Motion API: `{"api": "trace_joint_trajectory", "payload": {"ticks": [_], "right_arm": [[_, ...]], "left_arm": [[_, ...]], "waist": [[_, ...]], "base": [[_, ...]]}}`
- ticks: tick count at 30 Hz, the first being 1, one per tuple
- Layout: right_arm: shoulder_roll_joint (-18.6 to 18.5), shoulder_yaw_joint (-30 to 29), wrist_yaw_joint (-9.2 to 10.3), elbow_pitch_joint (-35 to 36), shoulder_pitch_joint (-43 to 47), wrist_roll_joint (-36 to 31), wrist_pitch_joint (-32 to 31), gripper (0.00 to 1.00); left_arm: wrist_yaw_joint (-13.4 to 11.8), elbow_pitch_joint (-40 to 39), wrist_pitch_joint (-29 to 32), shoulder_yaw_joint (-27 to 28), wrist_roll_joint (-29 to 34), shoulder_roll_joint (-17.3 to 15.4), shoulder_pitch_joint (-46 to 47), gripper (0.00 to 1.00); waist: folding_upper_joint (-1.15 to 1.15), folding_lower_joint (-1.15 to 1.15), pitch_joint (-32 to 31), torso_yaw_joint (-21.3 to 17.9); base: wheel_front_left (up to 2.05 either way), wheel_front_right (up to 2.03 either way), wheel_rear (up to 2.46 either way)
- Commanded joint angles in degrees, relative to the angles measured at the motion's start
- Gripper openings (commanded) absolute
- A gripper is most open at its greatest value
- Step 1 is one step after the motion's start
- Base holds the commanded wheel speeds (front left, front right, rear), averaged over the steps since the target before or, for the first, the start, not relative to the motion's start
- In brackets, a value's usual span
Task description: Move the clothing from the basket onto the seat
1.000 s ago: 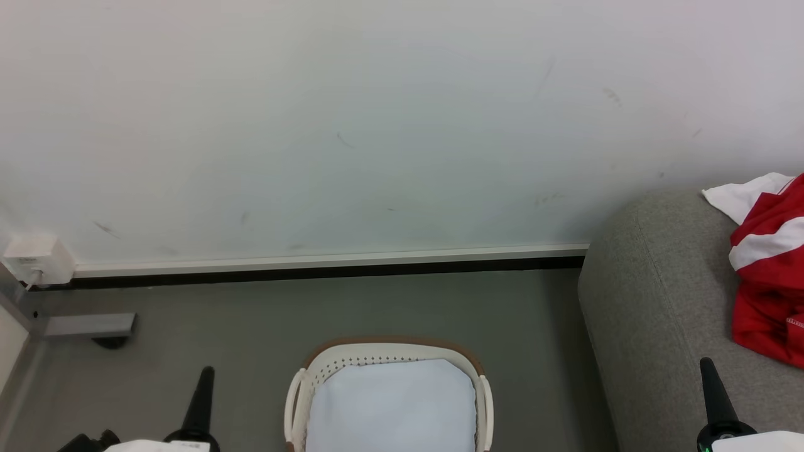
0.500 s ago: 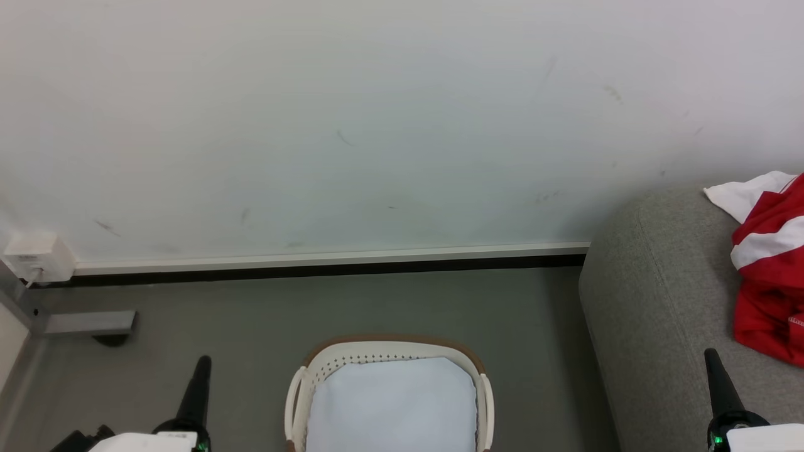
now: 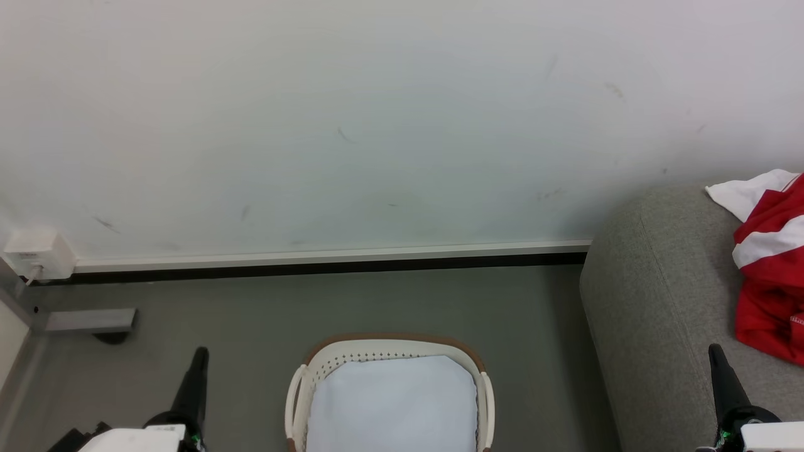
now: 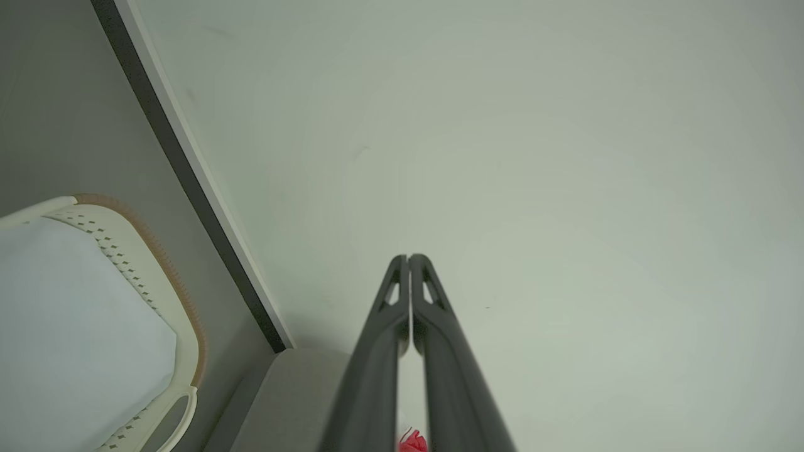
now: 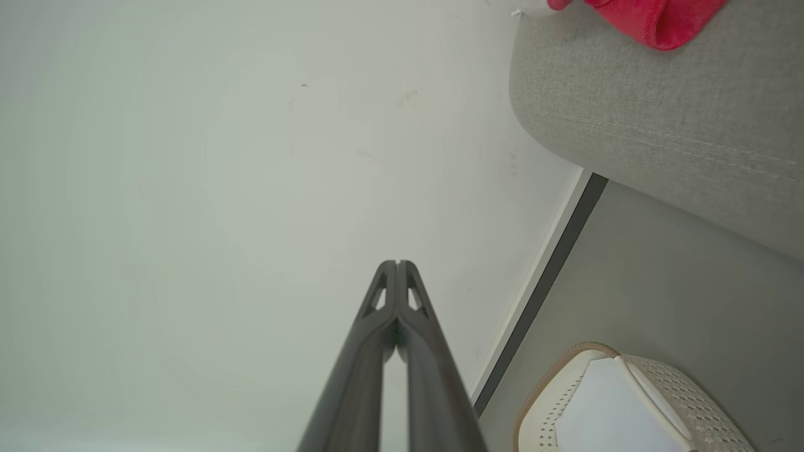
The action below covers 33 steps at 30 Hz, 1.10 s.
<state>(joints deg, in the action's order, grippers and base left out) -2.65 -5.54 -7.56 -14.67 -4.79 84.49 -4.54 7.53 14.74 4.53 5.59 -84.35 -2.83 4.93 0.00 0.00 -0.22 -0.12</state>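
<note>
The red and white clothing point(image 3: 771, 260) lies crumpled on the grey seat point(image 3: 653, 295) at the right edge of the head view; its red edge point(image 5: 653, 22) also tops the right wrist view. On the floor at bottom centre stands the cream basket point(image 3: 388, 351) with a brown rim, holding just a pale flat liner point(image 3: 392, 405). My left gripper point(image 3: 200, 356) points up at the lower left, beside the basket, shut and empty point(image 4: 409, 258). My right gripper point(image 3: 716, 351) rises at the lower right in front of the seat cushion, below the clothing, shut and empty point(image 5: 397, 264).
A white wall point(image 3: 377, 125) with a pale baseboard point(image 3: 326, 257) faces me beyond the grey floor point(image 3: 389, 301). A white power adapter point(image 3: 38, 254) and a grey metal bracket point(image 3: 88, 320) sit at the far left.
Both grippers have shifted slightly: the left tip rose in the head view, the right tip rose a little too. Clothing and basket lie as before.
</note>
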Motion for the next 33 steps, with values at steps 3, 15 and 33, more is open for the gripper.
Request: {"api": "trace_joint_trajectory", "payload": {"ticks": [3,15,33], "right_arm": [[-0.5,-0.3,0.12,0.5,-1.2,1.9,-0.6,0.00],[-0.5,-1.0,0.13,0.8,-1.6,6.9,-1.8,0.00],[-0.4,-1.1,0.13,0.8,-1.8,8.0,-2.2,0.00]], "left_arm": [[-0.1,-0.3,0.5,0.5,-2.3,-0.2,1.0,0.00],[-0.1,-0.7,1.9,1.0,-6.9,-0.1,1.5,0.00],[-0.1,-0.8,2.2,1.1,-8.4,-0.1,1.6,0.00]], "waist": [[0.00,0.00,0.1,0.0],[0.00,0.00,0.3,0.1],[0.00,0.00,0.4,0.1]], "base": [[0.00,0.00,0.00],[0.00,0.00,0.00],[0.00,0.00,0.00]]}}
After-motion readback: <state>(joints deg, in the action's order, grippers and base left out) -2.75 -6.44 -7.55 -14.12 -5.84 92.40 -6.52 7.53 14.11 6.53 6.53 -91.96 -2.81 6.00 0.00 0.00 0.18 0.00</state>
